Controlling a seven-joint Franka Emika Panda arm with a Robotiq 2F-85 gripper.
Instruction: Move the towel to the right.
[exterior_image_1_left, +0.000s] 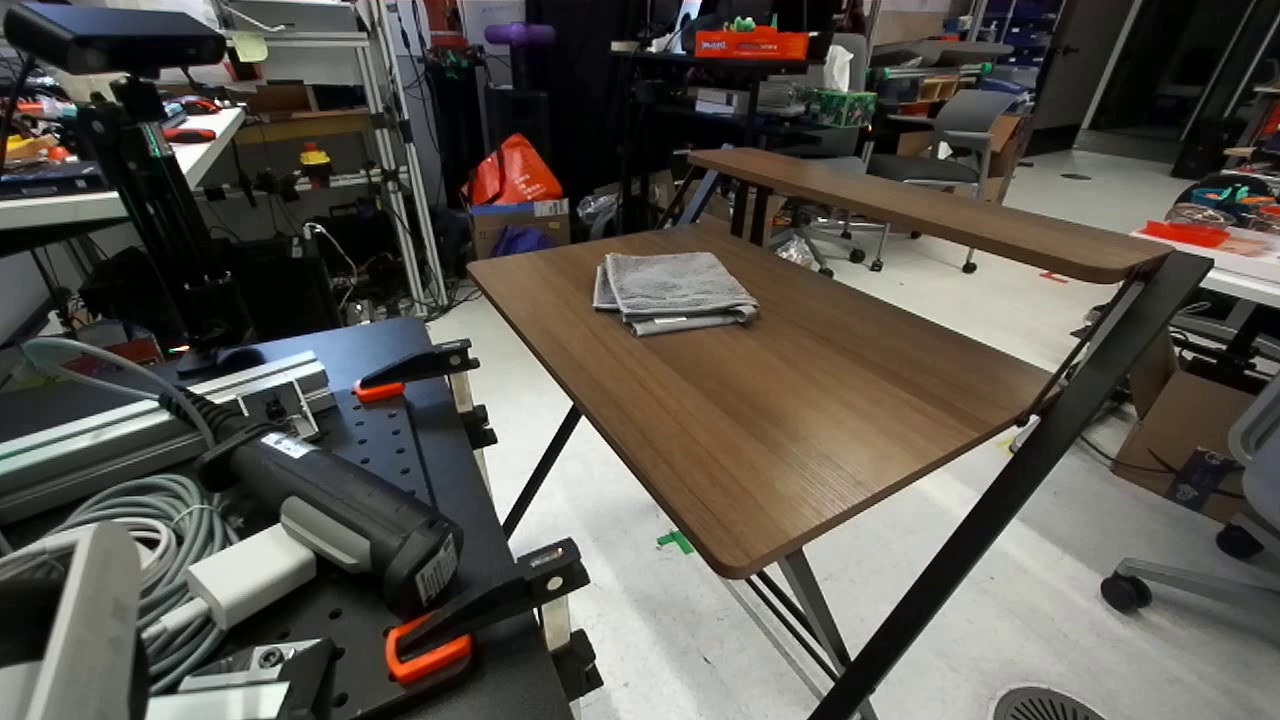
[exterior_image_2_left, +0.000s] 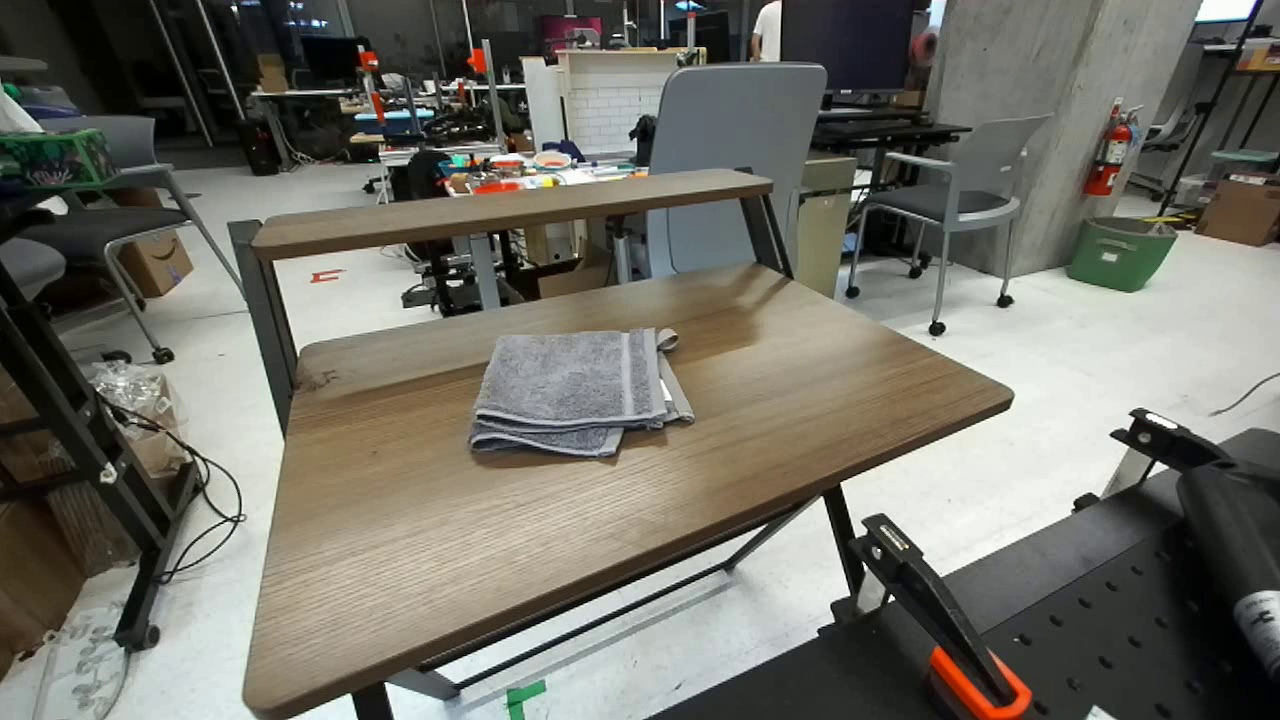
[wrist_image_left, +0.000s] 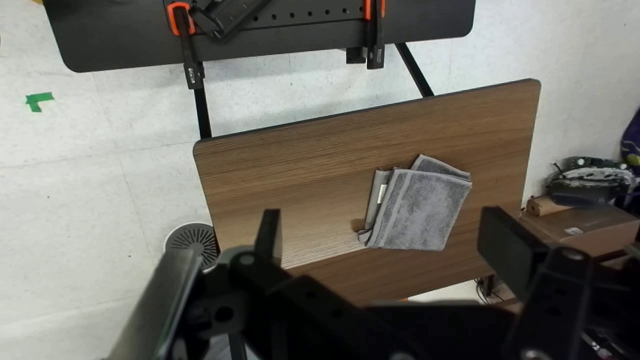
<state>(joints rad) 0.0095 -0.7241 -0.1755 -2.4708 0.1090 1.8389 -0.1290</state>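
The towel is a grey cloth folded into a rough square, with lighter stripes along its edges. It lies flat on the brown wooden desk in both exterior views, as towel (exterior_image_1_left: 682, 287) and towel (exterior_image_2_left: 570, 385). In the wrist view the towel (wrist_image_left: 422, 210) lies below the gripper, between the two fingers as seen from above. My gripper (wrist_image_left: 382, 227) is wide open and empty, well above the desk and apart from the towel. The gripper does not show in either exterior view.
The brown desk (exterior_image_1_left: 800, 420) has a raised shelf (exterior_image_1_left: 930, 205) along one long side; the desk top (exterior_image_2_left: 430, 560) shows again. A black bench (wrist_image_left: 300, 42) with orange-tipped clamps (exterior_image_1_left: 430, 650) and a black barcode-scanner-like tool (exterior_image_1_left: 340, 500) stands alongside, across a gap of floor.
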